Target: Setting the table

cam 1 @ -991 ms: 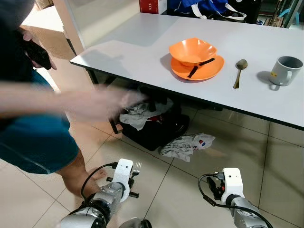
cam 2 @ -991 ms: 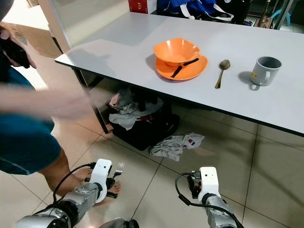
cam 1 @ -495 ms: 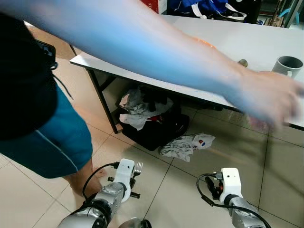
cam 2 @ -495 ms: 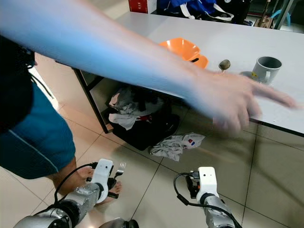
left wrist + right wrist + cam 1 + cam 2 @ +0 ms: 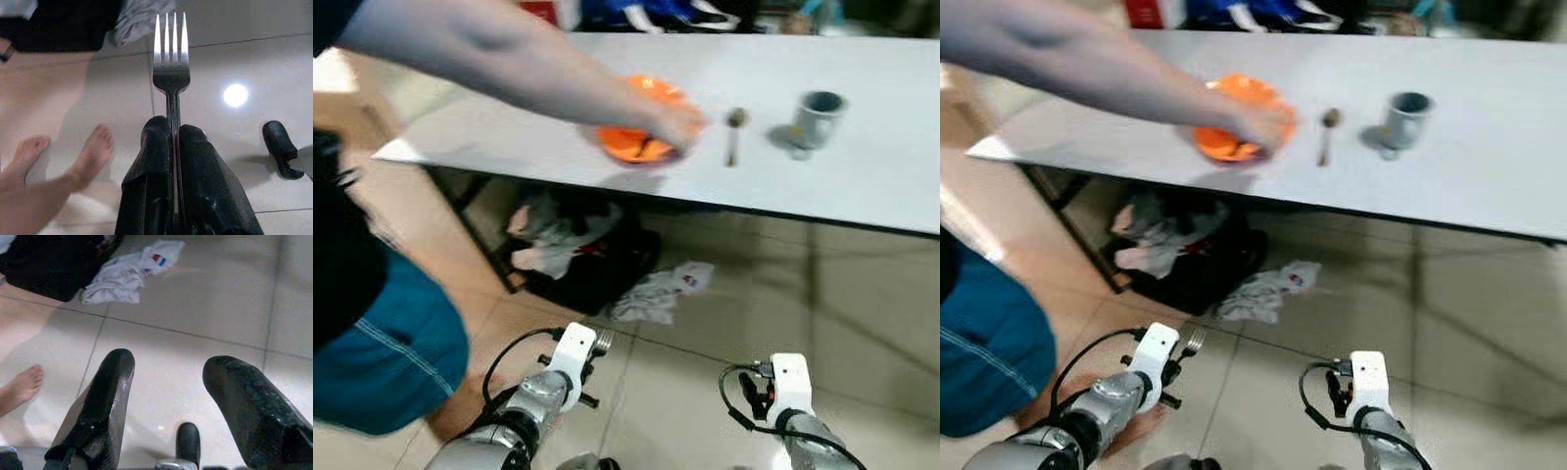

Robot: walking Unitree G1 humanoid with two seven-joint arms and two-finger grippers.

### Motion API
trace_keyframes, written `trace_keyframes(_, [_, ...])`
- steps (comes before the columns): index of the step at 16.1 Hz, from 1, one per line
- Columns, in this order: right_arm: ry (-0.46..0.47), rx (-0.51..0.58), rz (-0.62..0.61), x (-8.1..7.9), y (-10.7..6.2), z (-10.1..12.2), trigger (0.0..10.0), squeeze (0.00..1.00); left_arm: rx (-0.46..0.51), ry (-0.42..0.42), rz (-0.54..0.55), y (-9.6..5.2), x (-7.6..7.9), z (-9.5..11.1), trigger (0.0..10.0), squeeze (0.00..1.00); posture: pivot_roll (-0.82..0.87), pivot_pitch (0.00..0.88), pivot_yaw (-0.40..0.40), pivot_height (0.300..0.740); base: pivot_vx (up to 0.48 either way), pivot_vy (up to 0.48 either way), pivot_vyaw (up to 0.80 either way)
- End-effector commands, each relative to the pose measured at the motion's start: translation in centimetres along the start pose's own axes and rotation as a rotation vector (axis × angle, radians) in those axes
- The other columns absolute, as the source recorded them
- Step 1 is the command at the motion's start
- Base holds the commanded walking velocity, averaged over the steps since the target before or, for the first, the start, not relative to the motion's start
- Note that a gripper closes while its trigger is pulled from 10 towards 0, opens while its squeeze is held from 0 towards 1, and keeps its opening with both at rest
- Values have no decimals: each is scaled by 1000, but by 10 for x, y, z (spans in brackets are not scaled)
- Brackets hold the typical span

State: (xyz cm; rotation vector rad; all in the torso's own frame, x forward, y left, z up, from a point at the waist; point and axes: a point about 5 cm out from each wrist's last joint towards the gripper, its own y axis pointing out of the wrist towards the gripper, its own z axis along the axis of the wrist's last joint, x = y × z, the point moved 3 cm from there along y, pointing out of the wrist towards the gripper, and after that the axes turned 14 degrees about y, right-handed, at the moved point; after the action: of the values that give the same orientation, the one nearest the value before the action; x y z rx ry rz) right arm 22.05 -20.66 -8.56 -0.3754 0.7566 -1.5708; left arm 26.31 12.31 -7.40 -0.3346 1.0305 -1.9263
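Observation:
On the white table point(image 5: 862, 176) stand an orange bowl on an orange plate point(image 5: 631, 145), a spoon point(image 5: 733, 132) and a grey mug point(image 5: 817, 111). A person's hand point(image 5: 671, 122) reaches over the bowl and plate. My left gripper point(image 5: 172, 134) hangs low above the floor, shut on a metal fork point(image 5: 170, 58) whose tines point(image 5: 602, 342) point forward. My right gripper point(image 5: 168, 377) hangs low too, open with nothing between its fingers point(image 5: 105, 401).
A person in blue shorts point(image 5: 372, 343) stands at my left, bare foot point(image 5: 90, 156) near my left gripper. Under the table sit a black bag with clothes point(image 5: 578, 255) and a crumpled white cloth point(image 5: 656, 292) on the tiled floor.
The camera has shifted, so the table sits more to the left. The person's arm has swung across and the hand now rests at the orange bowl. Both grippers have moved and turned a little.

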Motion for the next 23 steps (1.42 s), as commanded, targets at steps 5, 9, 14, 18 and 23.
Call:
trace_keyframes(5, [-12, -38, -7, -6, -3, -16, 10000, 0, 13, 63, 1, -1, 1, -1, 10000, 0, -100, 0, 151, 740, 0, -70, -675])
trace_keyframes(9, [-18, -49, -11, -6, -3, -19, 10000, 0, 22, 60, -4, 2, 11, 4, 10000, 0, -93, 0, 147, 740, 182, -383, -673])
trace_keyframes(14, [-57, -43, -12, -9, -2, -17, 10000, 0, 30, 32, -1, 3, 12, 6, 10000, 0, -90, 0, 146, 740, 209, -304, -513])
trace_keyframes(18, [-77, -47, -15, -7, -2, -17, 10000, 0, 29, 21, -5, 2, 17, 1, 10000, 0, -88, 0, 144, 740, 0, 0, 0])
trace_keyframes(23, [-94, -47, -18, -3, -4, -17, 10000, 0, 38, 10, -1, 2, 16, 1, 10000, 0, -79, 0, 136, 740, 0, 0, 651])
